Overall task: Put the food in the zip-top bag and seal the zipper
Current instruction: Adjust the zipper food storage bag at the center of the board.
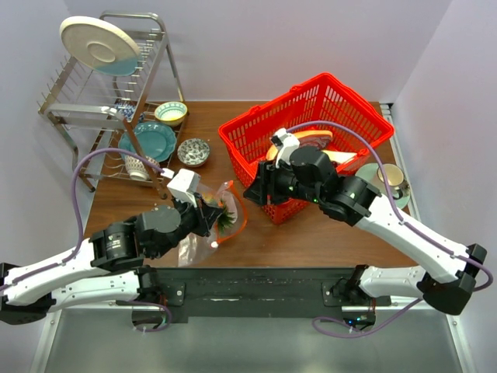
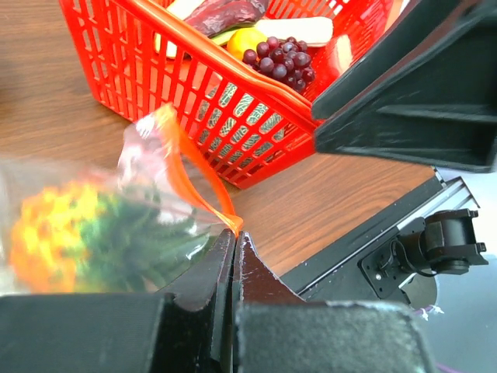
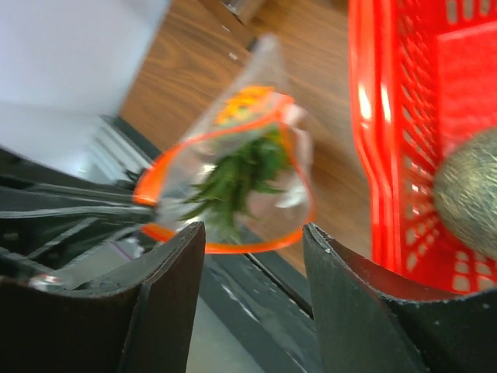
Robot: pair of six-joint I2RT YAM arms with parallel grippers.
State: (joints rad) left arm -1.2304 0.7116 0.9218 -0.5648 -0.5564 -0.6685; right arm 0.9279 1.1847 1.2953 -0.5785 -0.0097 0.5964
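The zip-top bag [image 1: 224,211] is held up above the table with its mouth open toward the red basket. Its red-orange zipper [image 3: 225,247] forms an open loop. The yellow-orange pineapple [image 2: 70,233] lies inside the bag, and its green crown [image 3: 237,177] points at the mouth. My left gripper [image 2: 235,235] is shut on one end of the zipper strip. My right gripper [image 3: 255,233] stands open just in front of the bag's mouth with nothing between its fingers. The purple grape bunch [image 2: 281,58] lies in the basket.
The red mesh basket [image 1: 342,101] stands at the right of the bag and holds other toy foods, among them a netted greenish ball [image 3: 470,194]. A dish rack [image 1: 116,93] with a plate, several bowls [image 1: 192,151] and a cup [image 1: 392,180] stand around.
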